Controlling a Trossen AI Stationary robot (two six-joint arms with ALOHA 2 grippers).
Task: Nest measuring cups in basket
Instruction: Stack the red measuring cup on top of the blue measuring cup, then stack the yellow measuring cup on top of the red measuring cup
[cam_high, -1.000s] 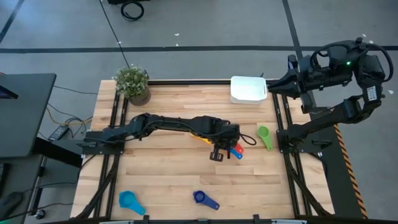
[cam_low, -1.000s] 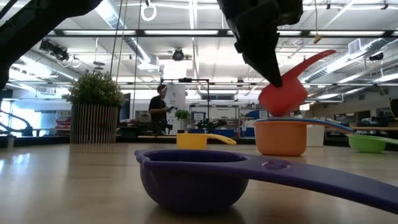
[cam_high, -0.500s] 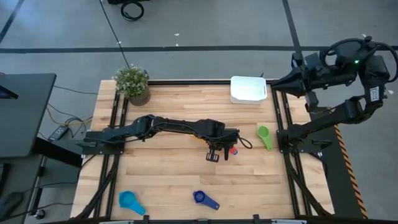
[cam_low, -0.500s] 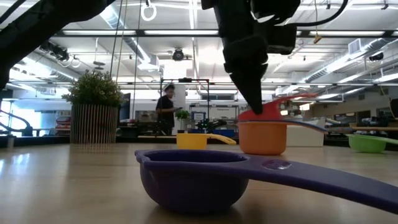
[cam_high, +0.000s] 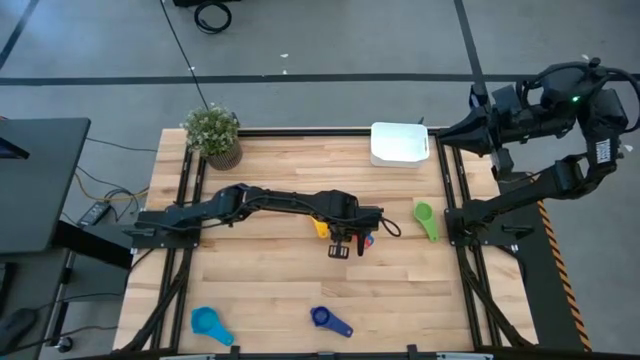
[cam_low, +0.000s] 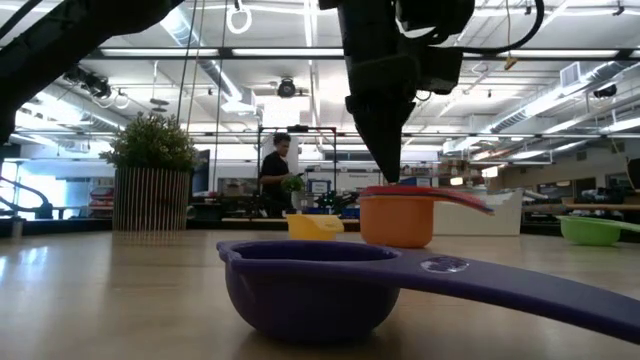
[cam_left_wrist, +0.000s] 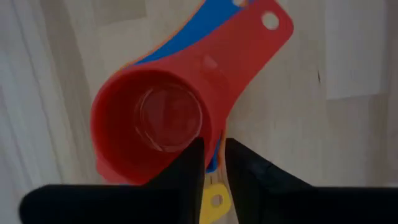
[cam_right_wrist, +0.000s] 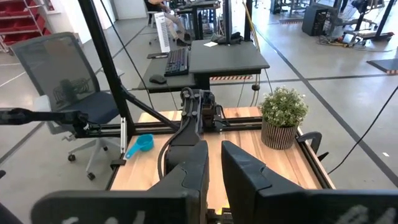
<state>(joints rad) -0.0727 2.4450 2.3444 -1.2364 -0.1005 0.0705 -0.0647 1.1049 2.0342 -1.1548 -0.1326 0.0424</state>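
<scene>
A red measuring cup (cam_left_wrist: 152, 121) sits level inside an orange cup (cam_low: 398, 222), with a blue cup's handle (cam_left_wrist: 208, 22) showing under it, at the table's middle. My left gripper (cam_left_wrist: 214, 155) points down over the stack, slightly open, its fingers on either side of the red cup's wall. A yellow cup (cam_high: 320, 228) stands just left of the stack. The white basket (cam_high: 399, 143) is at the far edge. My right gripper (cam_right_wrist: 214, 155) is raised beyond the table's right edge, slightly open with nothing in it. My left gripper comes from above, one finger (cam_left_wrist: 193, 165) inside the red cup and one outside, at the wall beside the handle's root (cam_left_wrist: 214, 140). Whether the fingers touch the wall, I cannot tell. The cup rests nested in the orange cup, its handle level.
A green cup (cam_high: 425, 218) lies toward the right edge. A dark blue cup (cam_high: 322, 318) and a light blue cup (cam_high: 207, 322) lie near the front edge. A potted plant (cam_high: 213, 135) stands at the far left corner.
My left gripper has come down and tipped more steeply downward, shifting a little toward the table's left. The red cup, lifted and tilted a second ago, now sits level in the orange cup. The stack has slid slightly toward the table's left.
</scene>
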